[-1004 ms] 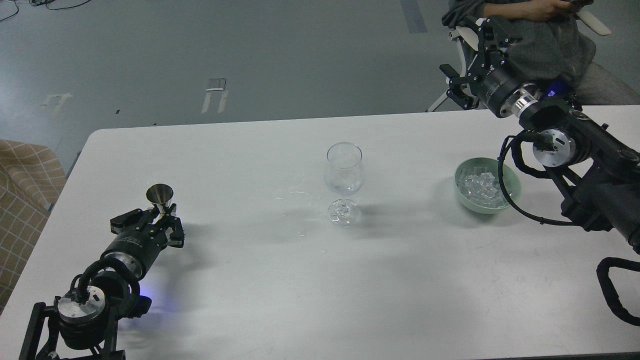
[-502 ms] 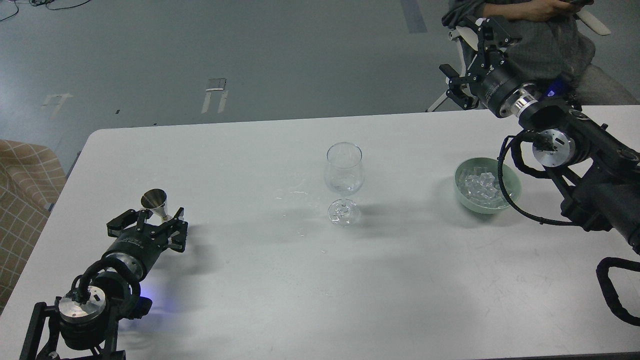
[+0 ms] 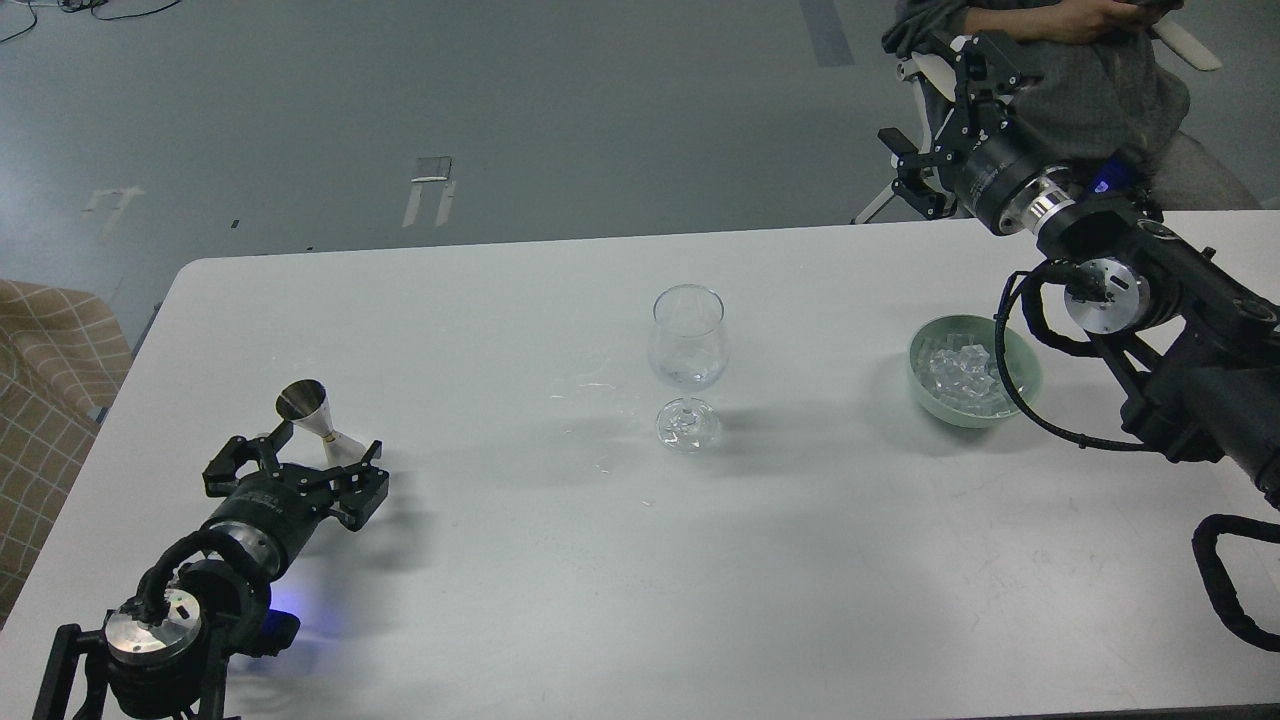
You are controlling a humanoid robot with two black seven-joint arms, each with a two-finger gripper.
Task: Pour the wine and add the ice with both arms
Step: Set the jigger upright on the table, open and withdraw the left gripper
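A clear stemmed wine glass (image 3: 688, 352) stands mid-table with a little clear wine (image 3: 686, 376) at the bottom of its bowl. A small metal jigger (image 3: 312, 412) stands on the table at the left, leaning left in the view. My left gripper (image 3: 297, 465) is open just in front of the jigger, its fingers spread to either side and apart from it. A pale green bowl (image 3: 1030, 385) at the right holds a heap of clear ice (image 3: 958, 370). My right gripper (image 3: 938, 112) is open and empty, raised beyond the table's far edge behind the bowl.
The white table (image 3: 520, 580) has small wet spots (image 3: 598, 386) left of the glass. A seated person (image 3: 1090, 80) on a chair is close behind my right gripper. A checked cloth (image 3: 40, 370) lies off the table's left edge.
My left gripper has let go of the jigger, spread its fingers and drawn back toward me. The jigger now stands free, shifted slightly left. The right arm has hardly moved.
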